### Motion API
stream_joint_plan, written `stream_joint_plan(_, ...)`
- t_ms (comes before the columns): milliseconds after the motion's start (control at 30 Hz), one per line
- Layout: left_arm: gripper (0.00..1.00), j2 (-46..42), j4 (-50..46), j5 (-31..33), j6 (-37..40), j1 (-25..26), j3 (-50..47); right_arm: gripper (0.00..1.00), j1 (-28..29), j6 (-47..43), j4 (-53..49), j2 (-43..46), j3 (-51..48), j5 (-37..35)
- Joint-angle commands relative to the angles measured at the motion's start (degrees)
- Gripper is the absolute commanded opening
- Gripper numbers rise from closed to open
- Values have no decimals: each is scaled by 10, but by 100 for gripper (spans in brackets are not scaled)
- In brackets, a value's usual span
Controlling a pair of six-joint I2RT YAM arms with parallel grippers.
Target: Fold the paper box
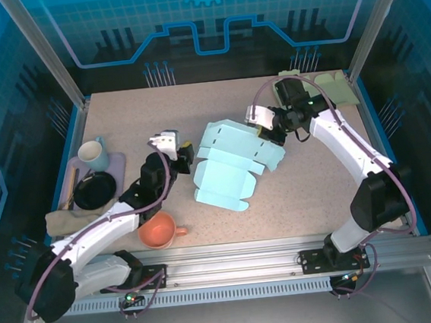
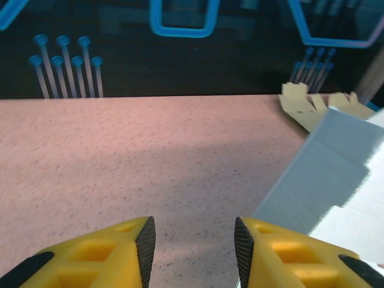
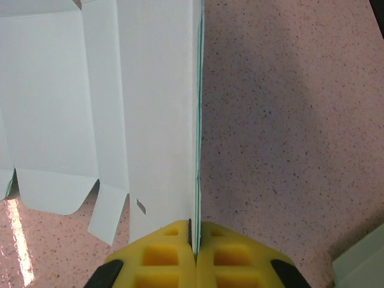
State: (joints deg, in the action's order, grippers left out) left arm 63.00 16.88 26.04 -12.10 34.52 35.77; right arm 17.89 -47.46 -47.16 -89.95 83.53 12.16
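Paper box (image 1: 235,163) mid-table; mugs (image 1: 92,153), bowl (image 1: 95,191) left.

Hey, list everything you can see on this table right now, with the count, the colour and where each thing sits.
paper box: 1, light blue, partly folded, table centre
orange mug: 1, orange, near edge, beside the left arm
pale mug: 1, pale green, far left, at the mat's back end
dish: 1, black, on the mat
mat: 1, purple, left side
cloth: 1, tan, near left
flat cardboard: tan, count unclear, far right corner
table: 1, speckled pink
left gripper: 1, yellow fingers, open, left of the box
right gripper: 1, yellow fingers, shut on the box's edge
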Motion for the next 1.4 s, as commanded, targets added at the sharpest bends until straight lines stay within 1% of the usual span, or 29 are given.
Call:
stream_joint_plan(0,41,-64,-41,-17,-119,0,18,0,14,34,-32,-18,25,-44)
stream_joint_plan(67,42,-89,-13,-117,-114,2,18,0,17,40,-39,-25,33,-50)
stream_joint_plan(100,44,-92,0,-159,-115,2,21,0,19,41,-44,-27,36,-50)
stream_joint_plan(133,45,-89,13,-187,-119,3,21,0,20,41,-46,-29,39,-50)
stream_joint_plan(167,45,-79,35,-209,-121,5,20,0,22,39,-50,-31,39,-49)
stream_joint_plan(233,45,-52,59,-230,-123,16,21,0,22,38,-51,-33,38,-48)
stream_joint_plan(400,40,38,61,-297,-84,64,75,0,24,33,-55,-32,39,-39)
stream_joint_plan(467,39,59,52,-300,-67,82,94,0,25,32,-50,-31,35,-36)
stream_joint_plan(533,39,74,36,-288,-62,89,110,0,25,26,-49,-31,32,-32)
stream_joint_plan(633,41,85,12,-231,-51,89,126,0,24,21,-51,-33,32,-27)
stream_joint_plan(700,46,93,6,-201,-35,85,131,0,25,17,-50,-30,30,-22)
stream_joint_plan(733,47,97,4,-196,-36,79,134,0,25,17,-49,-30,29,-21)
stream_joint_plan(833,51,113,7,-218,-55,57,141,0,24,17,-47,-27,27,-16)
stream_joint_plan(933,54,134,19,-238,-73,47,149,0,25,16,-47,-29,28,-15)
stream_joint_plan(1067,57,159,27,-230,-84,41,160,0,25,15,-48,-32,27,-15)
stream_joint_plan(1233,60,171,73,-244,-148,-5,138,0,24,14,-51,-37,29,-13)
stream_joint_plan(1367,63,174,77,-245,-149,-26,136,0,24,14,-53,-40,31,-10)
